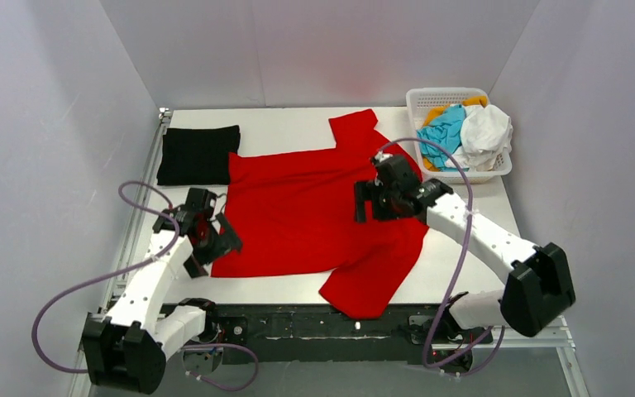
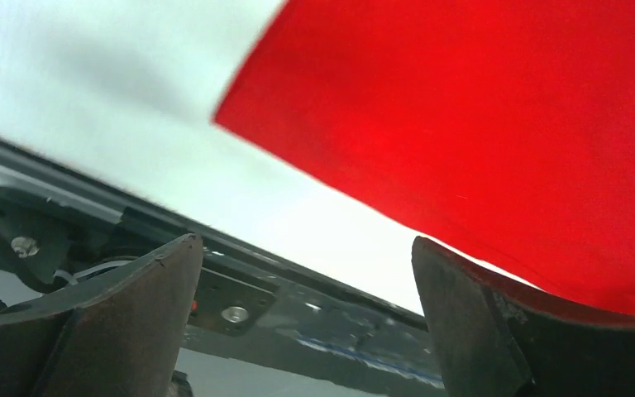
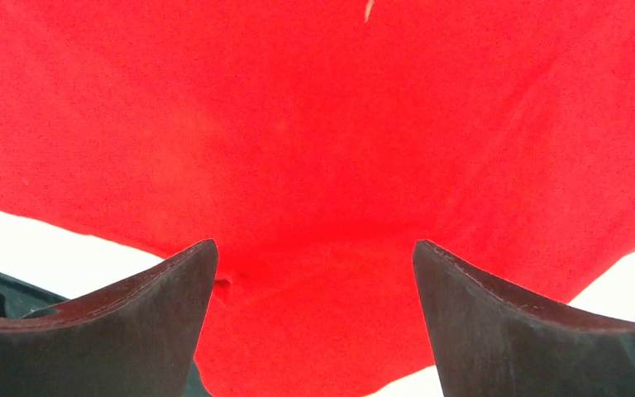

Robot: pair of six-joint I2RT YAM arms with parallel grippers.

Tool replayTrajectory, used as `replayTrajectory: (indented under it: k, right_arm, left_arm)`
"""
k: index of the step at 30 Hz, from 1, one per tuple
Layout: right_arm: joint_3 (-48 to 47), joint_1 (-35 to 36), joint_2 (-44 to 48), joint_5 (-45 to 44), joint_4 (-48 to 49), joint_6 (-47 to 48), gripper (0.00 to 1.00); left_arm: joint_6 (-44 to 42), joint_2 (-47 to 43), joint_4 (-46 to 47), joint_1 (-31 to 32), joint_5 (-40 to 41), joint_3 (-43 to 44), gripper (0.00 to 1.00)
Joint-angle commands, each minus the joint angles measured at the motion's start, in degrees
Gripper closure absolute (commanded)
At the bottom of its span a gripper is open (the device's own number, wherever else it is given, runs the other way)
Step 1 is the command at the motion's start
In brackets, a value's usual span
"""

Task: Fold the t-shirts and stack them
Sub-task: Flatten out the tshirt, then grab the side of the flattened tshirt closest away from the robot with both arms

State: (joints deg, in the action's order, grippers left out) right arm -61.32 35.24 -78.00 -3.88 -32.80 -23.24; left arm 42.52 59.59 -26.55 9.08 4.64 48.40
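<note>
The big red t-shirt [image 1: 298, 215] lies opened out flat across the middle of the counter [image 1: 298, 120], turned sideways. One sleeve points to the far wall and the other reaches the near edge. As far as I can see, no fold has been put into it yet.

Just beyond its left end, touching or nearly so, sits the black t-shirt [image 1: 198, 155]. It is already a neat rectangle, so I'd count that one as done and as the start of the stack. At the far right corner the white basket [image 1: 430, 98] holds the rest in a crumpled heap: a cyan t-shirt [image 1: 444, 132], a white t-shirt [image 1: 486, 131] and a bit of an orange t-shirt [image 1: 473, 102]. So, by my reckoning, one is folded, one is laid out ready, and at least three are untouched.

The left hand [image 1: 223, 244] hovers at the red shirt's near left corner. The right hand [image 1: 372, 203] hangs over the cloth towards its right side. Both have their fingers spread wide, with nothing between them.

From overhead you get the whole layout, but the hands hide the cloth beneath them. The left wrist view fills that in. It shows the hem corner [image 2: 223, 116] lying flat on bare counter, with one finger [image 2: 496, 322] in front of the cloth's edge. The right wrist view shows mostly red cloth, smooth apart from a small pucker [image 3: 223, 281] near one finger.
</note>
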Motion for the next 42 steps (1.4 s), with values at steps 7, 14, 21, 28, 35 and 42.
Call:
replayTrajectory:
  k: [7,14,21,28,35,42]
  right_arm:
    - [13.1,4.9,13.4,-0.2,6.4,-3.7,0.05]
    - [15.2,6.0,13.9,-0.3,4.9,-5.5,0.06]
    - [15.2,6.1,14.1,-1.2,2.8,-5.9,0.06]
    - [14.8,6.3,14.9,-0.9,0.7,-5.6,0.07]
    - [13.2,15.4,15.2,-0.5,-3.2,-1.8,0.10]
    - [9.7,34.2,8.0,-3.0,-9.9,-3.2,0.21]
  left_arm:
    - [9.5,-2.9,4.6,-3.7,5.5,-15.1,0.06]
    - [9.4,5.0,11.8,-4.0,8.8,-16.9,0.35]
    - [11.4,8.4,12.0,-4.2,6.7,-18.5,0.55]
    - [11.3,10.8,12.7,-4.2,5.9,-19.6,0.67]
    - [10.9,14.1,14.1,-4.2,4.8,-18.3,1.00]
    - [11.4,11.8,13.4,-4.2,4.9,-18.7,1.00]
